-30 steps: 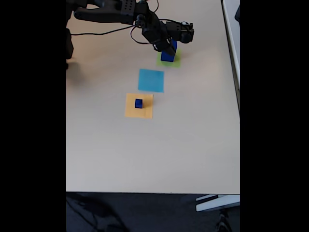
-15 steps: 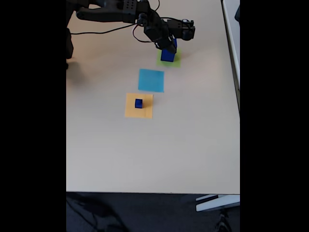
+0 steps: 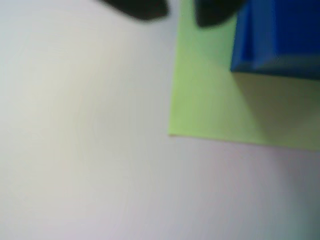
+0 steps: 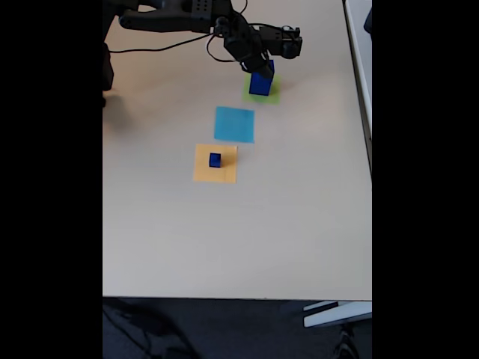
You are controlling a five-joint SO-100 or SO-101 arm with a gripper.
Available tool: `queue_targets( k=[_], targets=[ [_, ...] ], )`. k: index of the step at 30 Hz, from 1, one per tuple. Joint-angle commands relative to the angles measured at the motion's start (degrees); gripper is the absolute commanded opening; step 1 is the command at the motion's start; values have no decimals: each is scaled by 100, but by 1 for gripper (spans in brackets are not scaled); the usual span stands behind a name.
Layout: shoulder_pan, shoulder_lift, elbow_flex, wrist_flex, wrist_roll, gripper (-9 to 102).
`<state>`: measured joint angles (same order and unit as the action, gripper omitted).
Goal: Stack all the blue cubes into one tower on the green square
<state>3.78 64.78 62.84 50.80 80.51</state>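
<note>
Tower (image 4: 260,81) top probably behind fingers (image 4: 251,66)

- Arm (image 4: 168,19): black all over, built of blocky, boxy segments; a row of small round holes or screw heads shows on one segment in the fixed view.
- Cables (image 4: 161,50): thin and black, one trailing along the arm's underside, others looping in small arcs near the wrist.
- Gripper (image 4: 258,66): black, compact, with a boxy motor housing to one side; in the wrist view its fingertips (image 3: 145,9) show as two dark, rounded, blurred shapes.
- Markings: too small to tell.
</note>
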Motion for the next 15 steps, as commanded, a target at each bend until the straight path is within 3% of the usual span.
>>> queue_targets(
  k=[1, 15],
  targets=[
    [0, 220, -211, 26, 44, 0],
    [141, 448, 281, 18, -53, 0]
  ],
)
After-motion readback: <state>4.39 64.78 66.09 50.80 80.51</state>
